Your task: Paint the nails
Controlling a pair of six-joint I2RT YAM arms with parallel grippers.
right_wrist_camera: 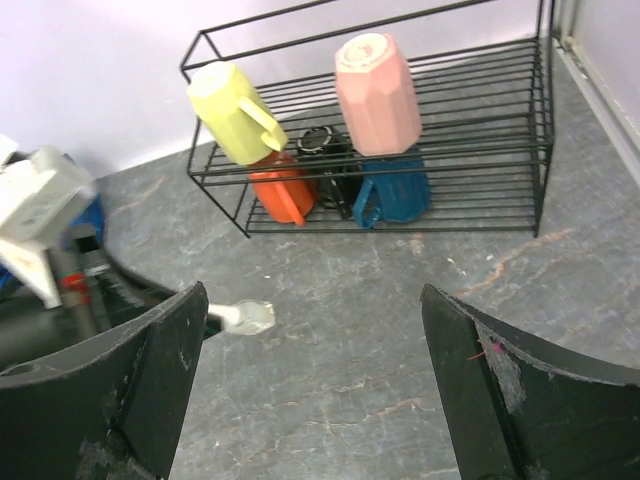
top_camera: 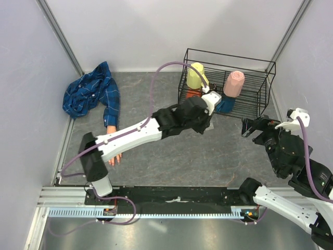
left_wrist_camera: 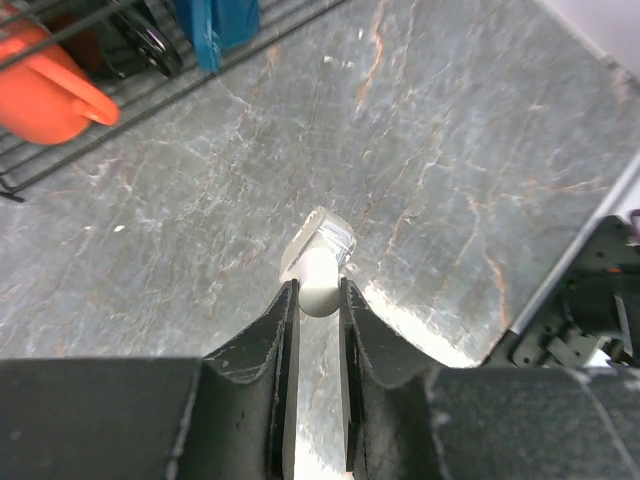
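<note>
One black wire rack (top_camera: 229, 55) holds five cups: one yellow mug (right_wrist_camera: 235, 120), one pink faceted cup (right_wrist_camera: 378, 92), one orange mug (right_wrist_camera: 280, 188), one blue mug (right_wrist_camera: 395, 190) and one black mug (right_wrist_camera: 325, 150), partly hidden. There is one crumpled blue plaid shirt (top_camera: 88, 94), one pale peach mannequin hand (top_camera: 115, 158), one small clear bottle with a white cap (left_wrist_camera: 320, 268) and two black-and-white robot arms (top_camera: 130, 136).

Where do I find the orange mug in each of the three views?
Top external: the orange mug is upper middle, mostly hidden under the yellow mug.
Left wrist: the orange mug is in the top left corner, behind wires.
Right wrist: the orange mug is upper middle, below the yellow mug.
Shared landmark: the black wire rack that holds it.
</note>
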